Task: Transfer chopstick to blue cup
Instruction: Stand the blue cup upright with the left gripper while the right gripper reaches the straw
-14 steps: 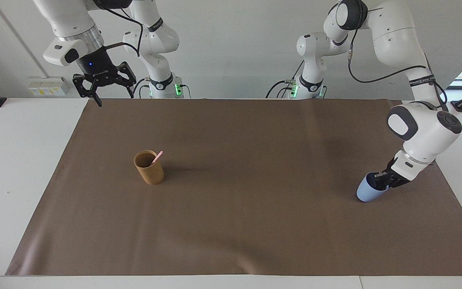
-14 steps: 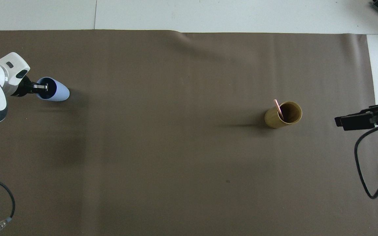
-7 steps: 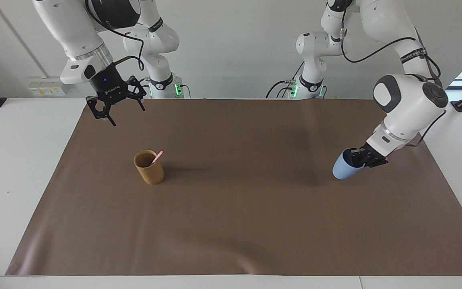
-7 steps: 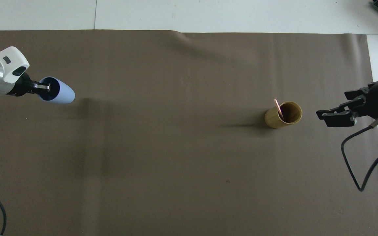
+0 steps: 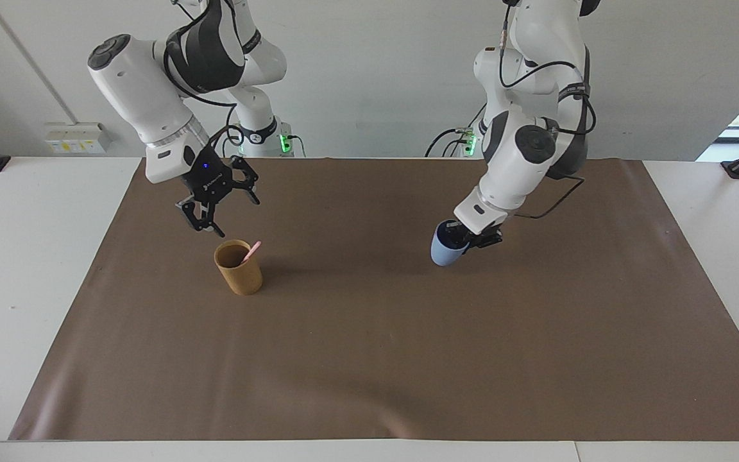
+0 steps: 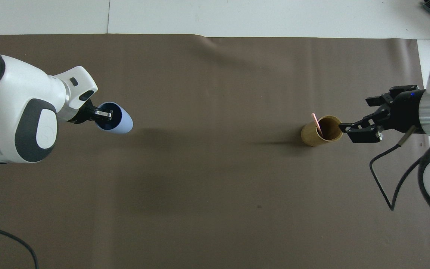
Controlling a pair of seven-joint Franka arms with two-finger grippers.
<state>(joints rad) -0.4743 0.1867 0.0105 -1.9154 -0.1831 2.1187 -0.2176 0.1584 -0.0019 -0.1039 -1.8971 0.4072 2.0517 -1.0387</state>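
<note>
Lt-blue cup (image 5: 444, 251), pink chopstick (image 5: 251, 251) in tan cup (image 5: 238, 267), brown mat (image 5: 382, 346).

Matt blue cup (image 5: 444, 251), cardboard-like tan cup (image 5: 238, 267), smooth brown table cover (image 5: 382, 359).

You see the left gripper (image 6: 105, 114) clamped on the rim of the tilted blue cup (image 6: 118, 120) over the brown mat (image 6: 207, 186). Your right gripper (image 6: 362, 123), fingers spread, hangs beside the tan cup (image 6: 314, 136) (one pink chopstick (image 6: 315, 121) leans inside).
</note>
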